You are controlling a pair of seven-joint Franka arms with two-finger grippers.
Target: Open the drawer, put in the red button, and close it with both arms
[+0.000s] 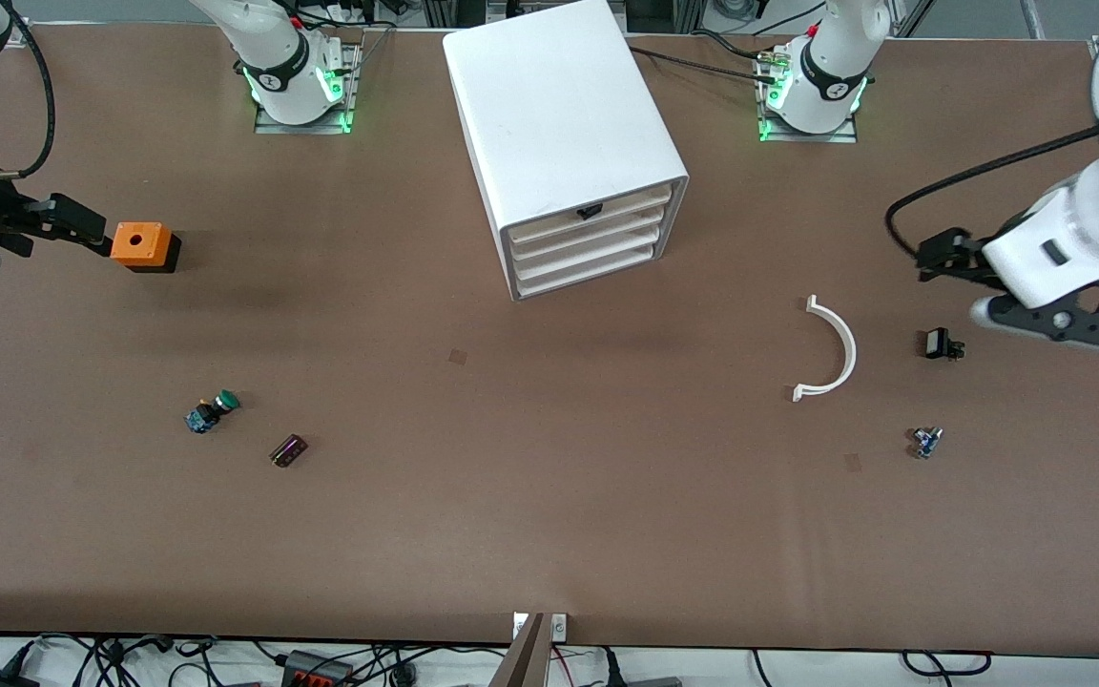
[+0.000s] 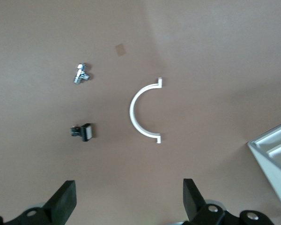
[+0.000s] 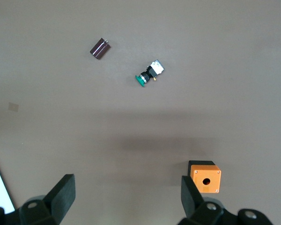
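Flanking the shut white drawer cabinet point(image 1: 564, 134), both grippers hover with fingers apart: the right gripper point(image 3: 126, 197) by the square orange box point(image 1: 141, 245), the left gripper point(image 2: 126, 201) near a curved white plastic bracket point(image 1: 836, 348) and a small black clip point(image 1: 939, 343).

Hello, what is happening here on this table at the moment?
Nothing is held yet. The white drawer cabinet is shut. The left gripper hangs open over the table near a white curved piece. The right gripper hangs open beside an orange box. A green button lies nearer the camera. No red button is visible.
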